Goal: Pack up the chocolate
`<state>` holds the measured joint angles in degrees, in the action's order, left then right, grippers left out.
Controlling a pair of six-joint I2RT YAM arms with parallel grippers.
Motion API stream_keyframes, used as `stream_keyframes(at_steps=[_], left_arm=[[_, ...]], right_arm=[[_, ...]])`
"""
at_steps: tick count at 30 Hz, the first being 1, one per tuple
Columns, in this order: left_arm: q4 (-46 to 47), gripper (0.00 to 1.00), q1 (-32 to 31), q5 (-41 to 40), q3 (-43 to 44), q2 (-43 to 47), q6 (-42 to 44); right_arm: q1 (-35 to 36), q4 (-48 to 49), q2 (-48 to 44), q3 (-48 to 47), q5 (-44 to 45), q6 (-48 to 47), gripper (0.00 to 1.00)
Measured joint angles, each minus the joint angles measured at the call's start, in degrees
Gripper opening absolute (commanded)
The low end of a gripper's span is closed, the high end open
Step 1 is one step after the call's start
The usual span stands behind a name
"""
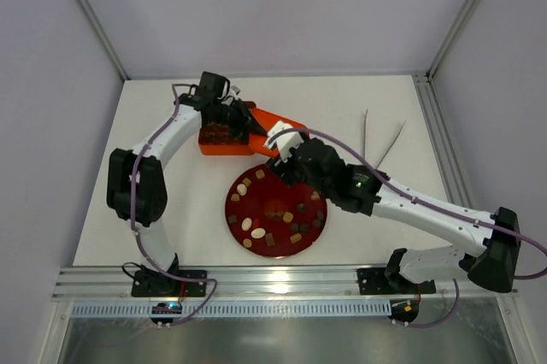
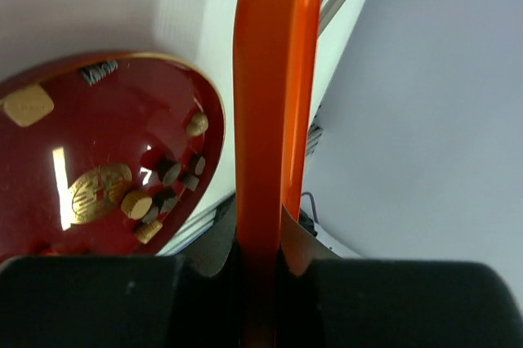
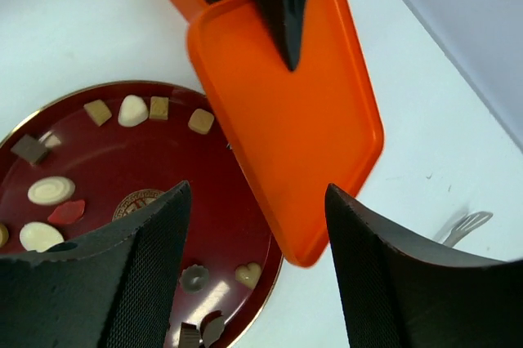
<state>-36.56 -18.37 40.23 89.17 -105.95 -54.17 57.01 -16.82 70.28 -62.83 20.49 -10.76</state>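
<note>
Left pincer [image 2: 261,270] is clamped on the orange lid [image 2: 274,78], gripping one edge, and the wrist view shows the lid edge-on, rising straight out from between the fingers. From above, the lid slants away from the orange box [image 1: 218,146] toward the red plate [image 1: 278,184]. In the right wrist view its rounded near corner overlaps the plate's gold rim. Right pincer [image 3: 257,189] hangs just over that overlap, fingers spread wide, gripping nothing. The chocolate [image 3: 51,190] sits scattered on the plate, mostly round the rim, squares, ovals and a heart. White bench [image 1: 376,108] shows between the lid's far edge and the metal tongs [image 3: 462,224], well apart.
</note>
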Motion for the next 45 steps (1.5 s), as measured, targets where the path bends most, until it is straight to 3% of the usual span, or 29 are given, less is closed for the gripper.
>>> stream_keyframes(at_steps=[7, 17, 23, 28, 29, 32, 33, 36, 39, 45], left_arm=[[1.0, 0.0, -0.1, 2.1, -7.8, 3.7, -4.0], [3.1, 0.0, 0.1, 3.8, -10.1, 7.0, -5.2], [3.7, 0.0, 0.5, 4.9, -12.1, 8.4, -5.2], [4.3, 0.02, 0.8, 5.9, -13.1, 8.7, -5.3], [4.8, 0.11, 0.9, 6.2, -13.2, 8.8, -5.4], [5.1, 0.27, 1.0, 6.6, -13.3, 9.2, -5.2], [5.2, 0.47, 1.2, 7.0, -13.3, 9.5, -4.9], [5.7, 0.78, 1.6, 7.6, -13.2, 10.4, -4.2], [5.8, 0.88, 2.2, 7.7, -12.5, 11.0, -3.4], [6.1, 0.91, 4.1, 6.2, -7.5, 11.0, -1.8]], right_arm=[[10.6, 0.1, 7.2, -0.1, 9.0, -7.7, 0.67], [12.1, 2.7, 17.6, -1.6, 21.1, -16.7, 0.5], [11.8, 6.6, 19.7, -1.9, 23.7, -20.9, 0.32], [11.0, 8.7, 20.5, -2.6, 24.5, -23.3, 0.08], [10.9, 8.6, 20.5, -2.6, 24.3, -23.5, 0.04], [10.8, 9.0, 20.6, -2.6, 24.4, -24.3, 0.04], [10.8, 9.2, 20.6, -2.6, 24.4, -24.3, 0.04], [10.7, 9.2, 20.6, -2.7, 24.8, -24.5, 0.04], [10.6, 8.9, 20.6, -3.1, 25.1, -24.8, 0.04], [10.3, 7.4, 19.5, -3.7, 25.0, -24.3, 0.04]])
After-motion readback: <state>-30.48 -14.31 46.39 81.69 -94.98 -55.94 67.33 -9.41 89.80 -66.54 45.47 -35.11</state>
